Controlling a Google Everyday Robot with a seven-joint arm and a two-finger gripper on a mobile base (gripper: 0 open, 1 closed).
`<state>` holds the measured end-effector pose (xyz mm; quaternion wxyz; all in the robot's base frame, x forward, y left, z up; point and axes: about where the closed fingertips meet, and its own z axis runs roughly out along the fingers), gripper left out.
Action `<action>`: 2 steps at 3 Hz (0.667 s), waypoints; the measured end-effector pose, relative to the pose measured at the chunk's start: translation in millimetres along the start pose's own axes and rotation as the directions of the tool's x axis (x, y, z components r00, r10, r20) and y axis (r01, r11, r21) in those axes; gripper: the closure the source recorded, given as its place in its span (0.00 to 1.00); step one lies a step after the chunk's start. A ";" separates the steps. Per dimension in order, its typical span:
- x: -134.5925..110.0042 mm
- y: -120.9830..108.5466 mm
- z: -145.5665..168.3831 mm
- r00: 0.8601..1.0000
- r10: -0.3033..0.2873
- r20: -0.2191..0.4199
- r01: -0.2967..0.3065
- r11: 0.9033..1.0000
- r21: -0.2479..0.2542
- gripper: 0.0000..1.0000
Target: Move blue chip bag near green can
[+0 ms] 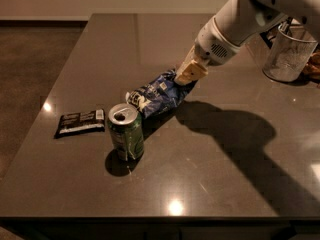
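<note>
The blue chip bag (157, 95) lies tilted on the dark table, its lower left end right next to the top of the green can (126, 132). The can stands upright with its silver top and pull-tab opening showing. My gripper (190, 72) reaches in from the upper right on a white arm. Its tan fingers are open at the bag's upper right end, which looks a little higher than the end by the can.
A flat black wrapper with white lettering (80, 123) lies left of the can. A clear plastic container (290, 54) stands at the back right. The table's front edge (150, 218) runs well below the can, and its left edge is near the wrapper.
</note>
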<state>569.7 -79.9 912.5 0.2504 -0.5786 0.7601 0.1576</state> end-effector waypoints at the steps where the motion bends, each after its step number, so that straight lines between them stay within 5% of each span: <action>1: -0.7 0.5 1.7 1.000 -0.002 0.000 0.002 1.000 -0.003 0.12; 2: -1.3 1.0 3.2 1.000 -0.003 -0.001 0.003 1.000 -0.005 0.00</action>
